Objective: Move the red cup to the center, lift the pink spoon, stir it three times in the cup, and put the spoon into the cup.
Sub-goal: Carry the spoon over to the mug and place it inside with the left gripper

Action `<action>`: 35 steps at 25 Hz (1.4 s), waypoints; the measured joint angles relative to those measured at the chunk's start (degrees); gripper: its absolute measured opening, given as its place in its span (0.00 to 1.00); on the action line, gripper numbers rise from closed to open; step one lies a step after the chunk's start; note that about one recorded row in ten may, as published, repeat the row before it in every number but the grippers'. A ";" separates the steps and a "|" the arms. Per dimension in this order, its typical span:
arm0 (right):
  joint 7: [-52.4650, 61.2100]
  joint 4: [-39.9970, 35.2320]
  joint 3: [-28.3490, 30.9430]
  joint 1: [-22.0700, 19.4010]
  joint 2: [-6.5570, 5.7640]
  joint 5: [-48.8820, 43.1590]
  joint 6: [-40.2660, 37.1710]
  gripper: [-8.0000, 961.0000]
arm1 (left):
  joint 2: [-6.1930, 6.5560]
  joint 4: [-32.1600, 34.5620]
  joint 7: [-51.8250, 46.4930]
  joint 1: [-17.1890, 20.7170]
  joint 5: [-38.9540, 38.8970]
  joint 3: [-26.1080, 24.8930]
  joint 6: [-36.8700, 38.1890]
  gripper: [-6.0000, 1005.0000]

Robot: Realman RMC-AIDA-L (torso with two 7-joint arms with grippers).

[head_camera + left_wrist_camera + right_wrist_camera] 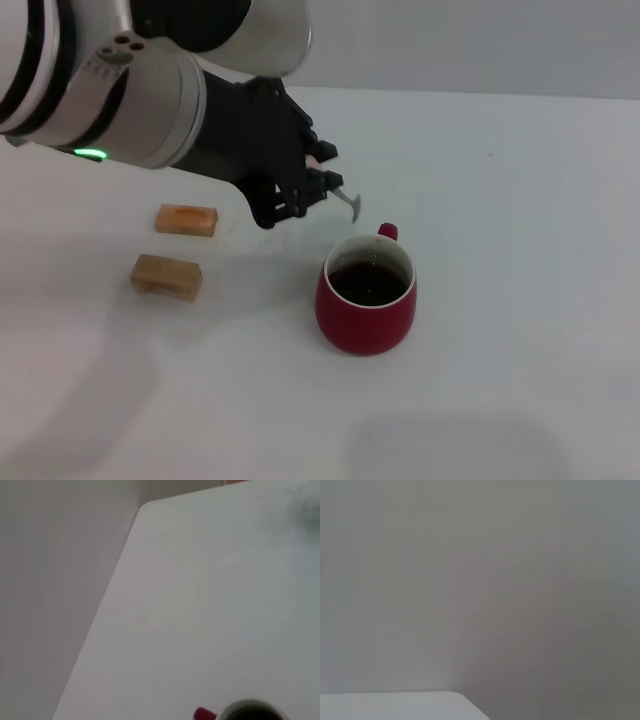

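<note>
On the white counter (520, 200) the red cup (366, 297) stands upright near the middle of the head view, its small handle turned away from the robot and its dark inside showing under the pale rim. The left gripper (318, 186), black and reaching in from the robot's left, hangs above the counter just beyond and to the left of the cup, its jaws closed narrow on the pink spoon (347, 199); the spoon's grey metal bowl juts out toward the cup's handle, clear of the rim. Two tan wooden blocks (176, 247) lie well apart from the cup on the robot's left. The left wrist view catches the cup's rim and handle at its edge. The right gripper is out of sight.
</note>
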 joint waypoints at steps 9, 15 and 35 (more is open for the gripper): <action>0.00 -0.66 0.02 0.80 -0.03 0.00 1.53 0.01 | 0.00 -0.01 0.63 -0.53 -2.78 -0.16 -2.15 0.17; 0.00 -0.92 0.02 1.04 -0.02 0.00 2.12 0.01 | 0.00 0.10 0.63 -0.62 -3.70 -0.16 -2.75 0.16; 0.00 -0.81 -0.53 1.20 0.09 -0.01 1.69 0.01 | -0.09 4.91 2.12 1.98 -2.28 2.64 0.33 0.16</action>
